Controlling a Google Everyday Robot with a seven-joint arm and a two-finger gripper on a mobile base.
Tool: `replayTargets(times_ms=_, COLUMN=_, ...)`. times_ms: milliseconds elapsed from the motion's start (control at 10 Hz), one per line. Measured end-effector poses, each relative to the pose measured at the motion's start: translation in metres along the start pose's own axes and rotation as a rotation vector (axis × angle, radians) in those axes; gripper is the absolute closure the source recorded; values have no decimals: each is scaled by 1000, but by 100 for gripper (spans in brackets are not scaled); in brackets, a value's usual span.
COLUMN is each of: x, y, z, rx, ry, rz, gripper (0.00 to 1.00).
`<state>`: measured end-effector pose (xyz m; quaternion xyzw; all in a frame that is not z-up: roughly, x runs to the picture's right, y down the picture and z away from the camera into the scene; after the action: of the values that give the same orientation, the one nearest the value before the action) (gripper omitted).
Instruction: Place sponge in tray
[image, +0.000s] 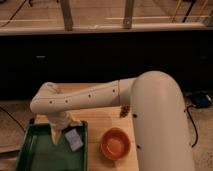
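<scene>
Gripper (62, 131): positioned low over the far right part of the tray (30, 150), beneath the white arm's (85, 97) elbow; finger state cannot be told. Sponge (74, 139): pale blue-grey rectangular block with lighter edge, located inside the tray near its right rim, just beside the gripper; contact between the two cannot be told. Tray: dark green, rectangular, shallow, raised rim, resting on the wooden tabletop (107, 120). Orange bowl (115, 144): round, smooth, standing on the tabletop right of the tray, apart from it. No readable labels or writing.
</scene>
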<state>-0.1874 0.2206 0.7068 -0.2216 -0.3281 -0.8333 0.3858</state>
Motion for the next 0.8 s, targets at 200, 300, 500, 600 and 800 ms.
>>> replayTargets(times_ms=200, x=0, y=-1, z=-1, rx=-6, ry=-3, rz=-10, gripper=20)
replayTargets(times_ms=300, x=0, y=-2, z=-2, rx=-8, ry=-3, rz=-13, gripper=20)
replayTargets(times_ms=500, x=0, y=-2, z=-2, rx=-10, ry=-4, rz=-17, gripper=20)
replayTargets(times_ms=600, x=0, y=-2, z=-2, rx=-10, ry=-4, rz=-17, gripper=20)
replayTargets(times_ms=800, x=0, y=-2, z=-2, rx=-10, ry=-4, rz=-17, gripper=20)
